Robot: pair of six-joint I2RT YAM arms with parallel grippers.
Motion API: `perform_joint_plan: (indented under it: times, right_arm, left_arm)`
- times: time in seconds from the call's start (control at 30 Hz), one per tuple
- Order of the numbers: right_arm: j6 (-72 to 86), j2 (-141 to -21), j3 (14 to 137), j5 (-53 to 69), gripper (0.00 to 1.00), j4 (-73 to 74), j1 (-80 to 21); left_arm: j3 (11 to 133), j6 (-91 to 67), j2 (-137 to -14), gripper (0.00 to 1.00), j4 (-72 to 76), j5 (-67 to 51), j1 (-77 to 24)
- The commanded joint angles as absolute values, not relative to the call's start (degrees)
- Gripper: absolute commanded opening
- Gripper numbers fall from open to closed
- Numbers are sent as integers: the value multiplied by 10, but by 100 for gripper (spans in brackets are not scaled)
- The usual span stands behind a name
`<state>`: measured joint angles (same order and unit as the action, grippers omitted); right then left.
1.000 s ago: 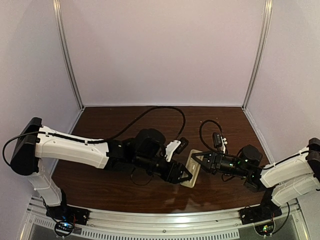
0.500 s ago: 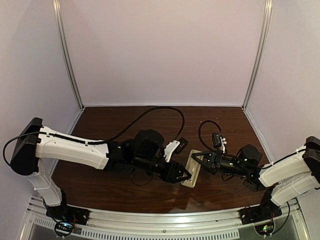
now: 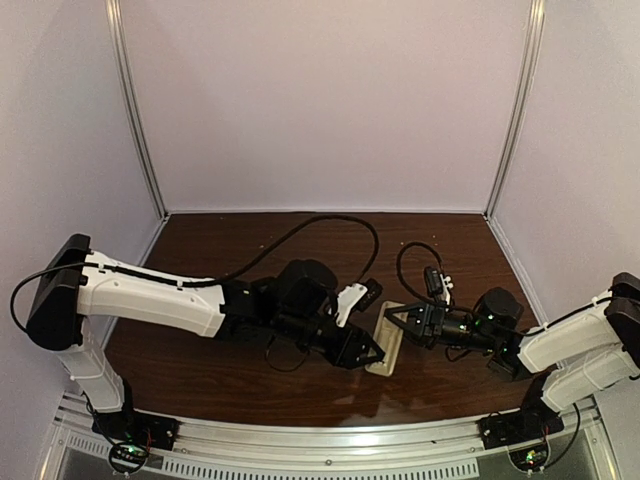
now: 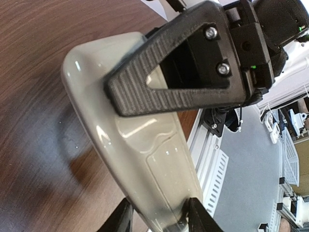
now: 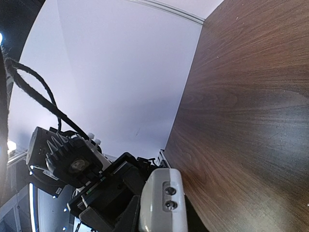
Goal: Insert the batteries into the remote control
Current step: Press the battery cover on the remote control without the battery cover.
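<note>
The remote control [image 3: 386,340] lies back up near the table's middle, its pale beige back [image 4: 145,145] showing a shut bay cover outline. My left gripper [image 3: 368,352] is shut on the remote's near end, with its fingertips [image 4: 195,216] on both sides [image 4: 159,220]. My right gripper [image 3: 394,318] is shut on the far end; its black finger [image 4: 183,72] lies across the back. In the right wrist view the remote's end [image 5: 163,198], with two small lenses, sits between my right gripper's [image 5: 161,215] fingers. The batteries are out of view.
Black cables [image 3: 330,222] loop over the dark wood table [image 3: 220,370] behind both arms. A small black and white camera is mounted on the right arm. Pale enclosure walls close the back and sides, and a metal rail [image 3: 330,455] runs along the front edge.
The left arm has shifted slightly to the right with the remote; both grippers keep their hold.
</note>
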<state>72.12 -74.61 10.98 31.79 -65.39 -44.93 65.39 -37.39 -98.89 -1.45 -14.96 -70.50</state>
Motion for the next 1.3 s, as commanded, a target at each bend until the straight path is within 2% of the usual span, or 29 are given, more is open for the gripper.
perform_joint_plan:
  times: [0.0, 0.5, 0.67, 0.87, 1.03, 1.27]
  right_arm:
    - [775, -723, 138, 311, 0, -747, -442]
    - [764, -704, 151, 322, 0, -699, -431]
    - [730, -684, 151, 314, 0, -630, -431]
    - [644, -609, 180, 259, 0, -394, -432]
    - [609, -579, 212, 209, 0, -287, -433]
    - [615, -586, 220, 191, 1, -278, -437]
  left_arm:
    - [647, -336, -1027, 40, -84, -132, -722]
    - [679, -306, -1044, 53, -136, -103, -735]
    - [653, -328, -986, 70, -94, -63, -726]
    - [630, -326, -919, 96, -46, -25, -726]
    - [648, -319, -928, 97, -42, -10, -737]
    - [717, -333, -986, 97, -66, 44, -744]
